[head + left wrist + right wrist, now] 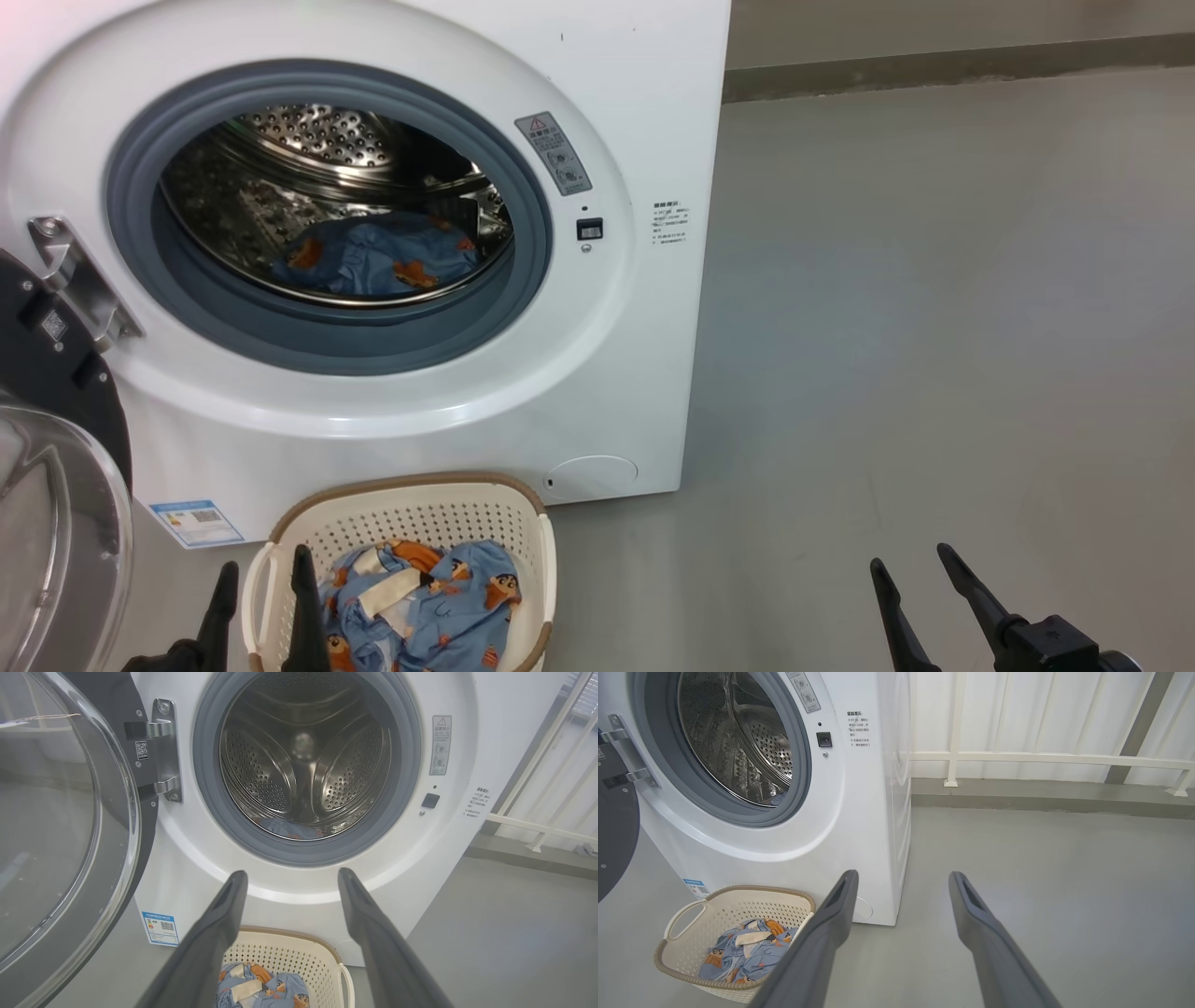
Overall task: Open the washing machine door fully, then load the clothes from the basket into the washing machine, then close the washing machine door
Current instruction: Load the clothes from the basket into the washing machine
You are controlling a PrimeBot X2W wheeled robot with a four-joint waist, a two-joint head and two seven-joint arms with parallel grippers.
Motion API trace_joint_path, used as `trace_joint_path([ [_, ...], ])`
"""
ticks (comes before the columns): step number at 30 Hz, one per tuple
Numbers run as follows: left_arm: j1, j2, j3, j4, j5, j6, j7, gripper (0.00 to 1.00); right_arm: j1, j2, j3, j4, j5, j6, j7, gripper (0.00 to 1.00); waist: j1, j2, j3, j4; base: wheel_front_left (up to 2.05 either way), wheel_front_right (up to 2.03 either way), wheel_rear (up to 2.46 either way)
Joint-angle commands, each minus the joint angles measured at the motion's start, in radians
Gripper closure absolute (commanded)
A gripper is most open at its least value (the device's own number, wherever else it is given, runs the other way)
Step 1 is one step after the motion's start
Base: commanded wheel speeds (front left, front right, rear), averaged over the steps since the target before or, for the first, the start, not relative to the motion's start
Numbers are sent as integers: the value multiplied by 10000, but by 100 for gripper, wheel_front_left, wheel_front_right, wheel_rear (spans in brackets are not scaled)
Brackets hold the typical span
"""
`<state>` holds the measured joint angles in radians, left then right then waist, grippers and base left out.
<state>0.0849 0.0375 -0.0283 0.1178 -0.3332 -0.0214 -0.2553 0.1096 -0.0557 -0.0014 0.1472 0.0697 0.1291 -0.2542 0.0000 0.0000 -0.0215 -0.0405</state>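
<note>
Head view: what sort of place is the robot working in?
Probably a laundry corner or utility space: a white front-loading washing machine, a basket of clothes before it, bare grey floor.

The head view looks forward and down, close on the washing machine (597, 392) front, with the basket (420, 523) just ahead of the left pincer (264, 558). The left wrist view aims past its pincer's tips straight into the drum (261, 765), nearer still. The right wrist view, along the right pincer (903, 873), takes the machine aslant from farther right. All three share the drum opening and basket.
</note>
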Motion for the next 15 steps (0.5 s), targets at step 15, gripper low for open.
trace_joint_path([
  [15,-652,128,62,411,132,20,-64,0,-192,-129,274,-265,60,16,-76,0,0,0,500,-193,0,0,0],
])
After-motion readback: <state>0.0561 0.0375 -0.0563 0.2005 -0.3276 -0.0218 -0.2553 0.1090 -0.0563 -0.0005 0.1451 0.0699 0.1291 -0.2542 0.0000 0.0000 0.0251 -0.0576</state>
